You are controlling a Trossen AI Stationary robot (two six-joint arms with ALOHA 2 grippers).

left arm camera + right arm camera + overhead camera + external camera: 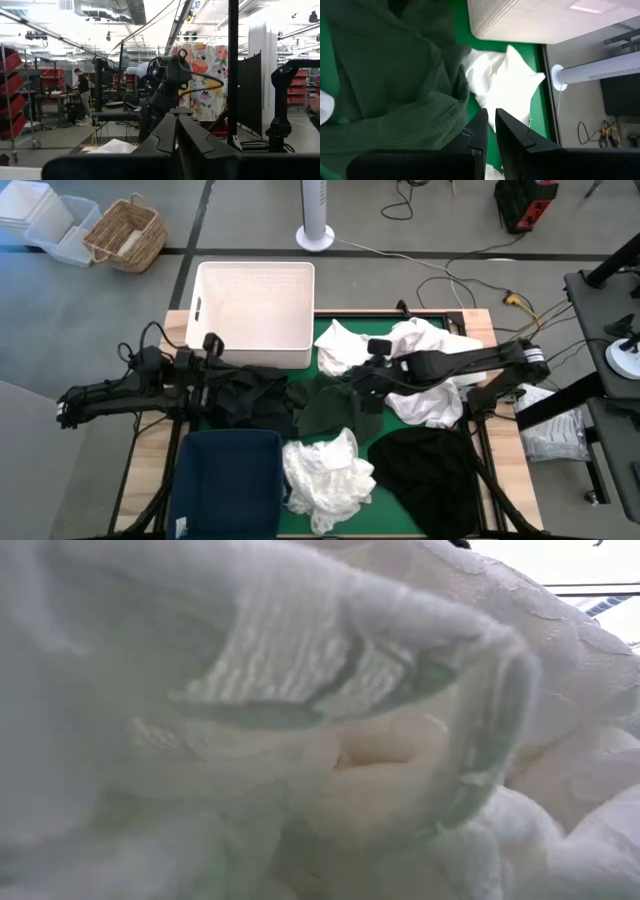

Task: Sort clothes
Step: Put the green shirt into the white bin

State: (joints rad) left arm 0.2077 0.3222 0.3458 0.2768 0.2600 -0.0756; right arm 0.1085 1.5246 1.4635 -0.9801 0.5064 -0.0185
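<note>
White garment smothers the low view, hiding the table.

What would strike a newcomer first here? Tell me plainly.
Heaps of clothes cover the green mat: white garments at the near edge and far right, a black garment near right, a dark green garment in the middle. The right gripper reaches over that green piece, while the left gripper waits beside the white basket.

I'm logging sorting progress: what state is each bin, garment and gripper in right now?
White basket: empty.
Navy bin: empty.
Dark green garment: crumpled on the mat, loose.
Black garment: heaped on the mat.
White garment: crumpled beside the navy bin.
Left gripper: shut, empty, level above the table.
Right gripper: slightly open, empty, over the dark green garment.
</note>
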